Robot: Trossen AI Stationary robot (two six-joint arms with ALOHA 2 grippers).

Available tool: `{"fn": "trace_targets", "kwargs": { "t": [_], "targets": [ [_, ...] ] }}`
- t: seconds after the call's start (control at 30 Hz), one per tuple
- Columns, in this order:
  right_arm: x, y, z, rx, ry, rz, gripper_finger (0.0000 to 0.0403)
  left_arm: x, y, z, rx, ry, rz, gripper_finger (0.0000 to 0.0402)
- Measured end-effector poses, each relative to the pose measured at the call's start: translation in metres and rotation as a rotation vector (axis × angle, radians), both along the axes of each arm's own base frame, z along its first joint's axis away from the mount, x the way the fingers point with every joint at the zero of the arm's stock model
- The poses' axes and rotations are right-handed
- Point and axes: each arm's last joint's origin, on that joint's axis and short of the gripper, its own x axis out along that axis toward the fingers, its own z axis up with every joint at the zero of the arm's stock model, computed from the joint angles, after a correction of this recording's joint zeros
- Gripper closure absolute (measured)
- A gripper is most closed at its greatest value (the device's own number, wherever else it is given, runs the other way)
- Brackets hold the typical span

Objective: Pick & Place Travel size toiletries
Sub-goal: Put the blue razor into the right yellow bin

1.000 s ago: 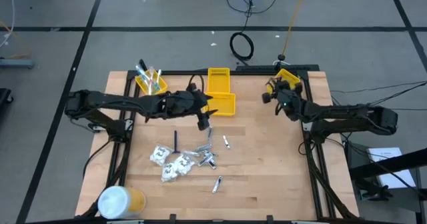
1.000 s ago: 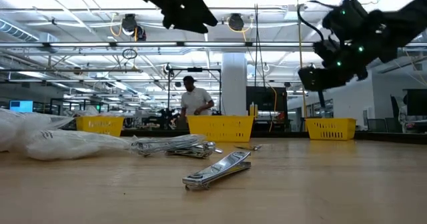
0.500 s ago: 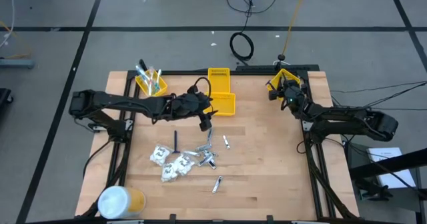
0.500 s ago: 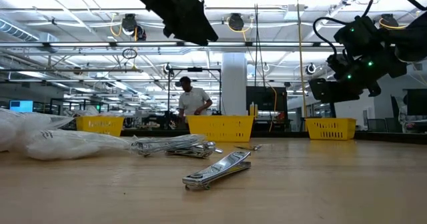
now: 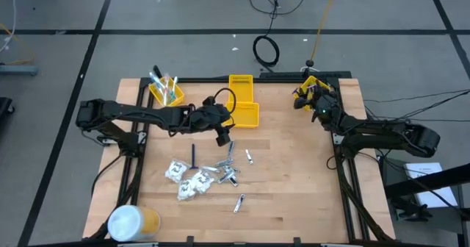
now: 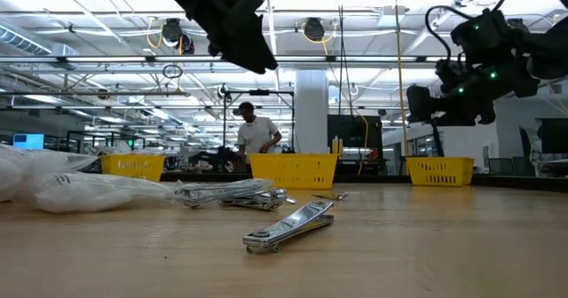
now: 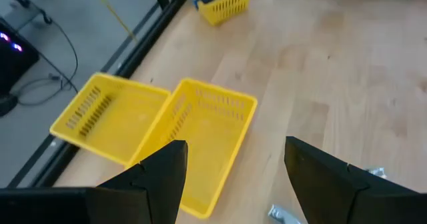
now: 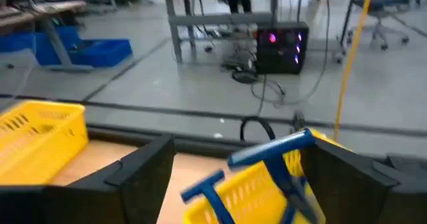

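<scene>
Blue plastic razors [image 8: 267,161] just dropped in far-right-corner yellow bin [image 5: 317,84]; right gripper [image 5: 309,94] spread empty above it; next, fetch another toiletry.

Right gripper [image 8: 233,184] open, fingers spread wide; blue T-shaped plastic razors [image 8: 267,159] lie between them in a yellow slotted plastic bin [image 8: 267,181] just ahead.
</scene>
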Motion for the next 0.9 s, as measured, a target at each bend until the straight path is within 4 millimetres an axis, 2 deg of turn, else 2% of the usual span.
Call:
{"fn": "trace_targets", "kwargs": {
  "t": [0.07, 0.17, 0.23, 0.43, 0.57, 0.7, 0.9],
  "targets": [
    [-0.002, 0.001, 0.0, -0.019, 0.07, -0.036, 0.0087, -0.001, 0.0, -0.001, -0.01, 0.01, 0.008, 0.0156],
    [-0.008, 0.003, -0.01, 0.007, 0.336, -0.084, 0.0091, -0.001, 0.0, -0.001, -0.013, 0.007, 0.01, 0.0156],
    [-0.01, 0.005, -0.016, 0.042, 0.435, -0.061, 0.0098, -0.001, 0.0, -0.001, -0.013, 0.005, 0.01, 0.0156],
    [-0.01, 0.003, -0.015, 0.053, 0.32, -0.074, 0.0119, 0.0, 0.0, 0.0, -0.01, -0.004, 0.008, 0.0156],
    [-0.01, 0.003, -0.013, 0.037, 0.353, -0.072, 0.0129, 0.0, 0.0, -0.001, -0.011, 0.003, 0.009, 0.0156],
    [-0.01, 0.003, -0.011, 0.041, 0.234, -0.123, 0.0136, -0.002, 0.0, -0.003, -0.025, 0.023, 0.018, 0.0156],
    [-0.004, 0.003, -0.003, 0.026, 0.113, 0.043, 0.0137, -0.026, -0.007, -0.024, -0.208, 0.274, 0.155, 0.0156]
  ]
}}
